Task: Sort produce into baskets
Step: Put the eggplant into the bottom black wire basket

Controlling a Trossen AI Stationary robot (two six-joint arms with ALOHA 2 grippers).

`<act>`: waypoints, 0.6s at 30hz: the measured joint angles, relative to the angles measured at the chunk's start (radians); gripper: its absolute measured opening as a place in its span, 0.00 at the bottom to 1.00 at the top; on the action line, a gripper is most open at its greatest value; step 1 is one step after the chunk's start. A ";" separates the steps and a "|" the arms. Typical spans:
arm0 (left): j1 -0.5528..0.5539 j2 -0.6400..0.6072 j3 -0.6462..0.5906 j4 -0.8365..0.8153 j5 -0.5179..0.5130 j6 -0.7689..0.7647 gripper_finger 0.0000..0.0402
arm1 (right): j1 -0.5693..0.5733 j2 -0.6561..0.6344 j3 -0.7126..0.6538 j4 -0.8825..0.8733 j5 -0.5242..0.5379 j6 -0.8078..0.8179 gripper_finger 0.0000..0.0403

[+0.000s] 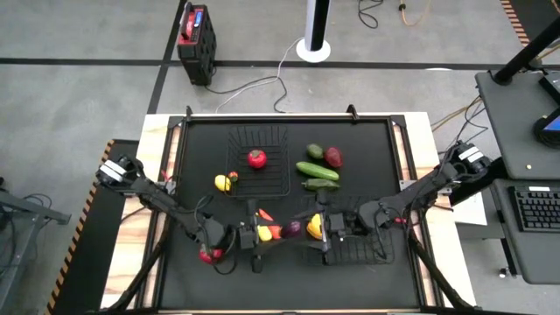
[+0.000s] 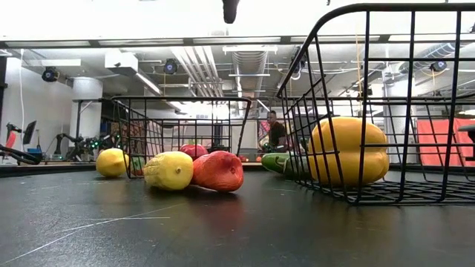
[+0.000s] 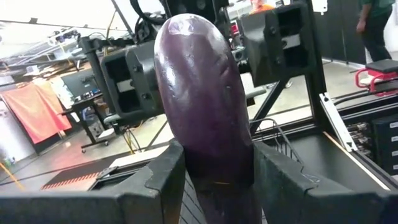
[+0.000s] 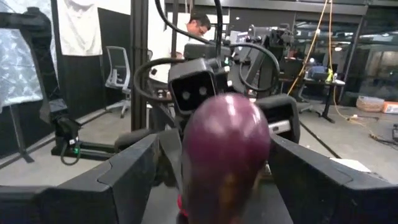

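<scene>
My left gripper is shut on a dark purple eggplant, held in the air above the table's near middle. My right gripper is open; its fingers stand on either side of the eggplant's other end, above the near basket's left edge. One wire basket at the far middle holds a red tomato. The near right basket holds a yellow pepper. In the low view both grippers are out of the picture, above it. My left gripper pinches the eggplant between its two fingers at the end nearer the arm. The fingers come level from the table's left and lie along the eggplant. It sticks out past the fingertips toward my right gripper, lifted clear of the table.
On the mat below the grippers lie a yellow piece and an orange-red piece. Two cucumbers, a green piece and a dark red piece lie far right. A lemon lies left of the far basket, and a red piece under my left arm.
</scene>
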 joint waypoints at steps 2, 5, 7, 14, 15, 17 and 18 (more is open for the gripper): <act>0.000 0.000 0.000 0.000 0.000 0.000 0.37 | -0.004 0.003 0.017 -0.012 0.000 0.000 0.71; 0.000 0.000 0.000 0.001 0.000 -0.002 0.37 | -0.014 0.009 0.032 -0.017 -0.002 0.001 0.69; 0.000 0.000 0.000 0.001 0.000 -0.002 0.37 | -0.016 0.009 0.032 -0.022 -0.001 0.001 0.67; 0.000 0.001 0.000 0.000 -0.002 -0.002 0.38 | -0.021 0.009 0.032 -0.021 -0.001 0.005 0.49; 0.000 0.001 0.000 0.000 -0.002 -0.003 0.38 | -0.022 0.009 0.032 -0.021 -0.001 0.005 0.47; 0.000 0.001 0.000 0.000 -0.003 -0.023 0.39 | -0.022 0.009 0.032 -0.022 -0.001 0.008 0.42; 0.000 0.001 0.000 0.000 -0.003 -0.030 0.39 | -0.022 0.009 0.032 -0.022 -0.001 0.010 0.40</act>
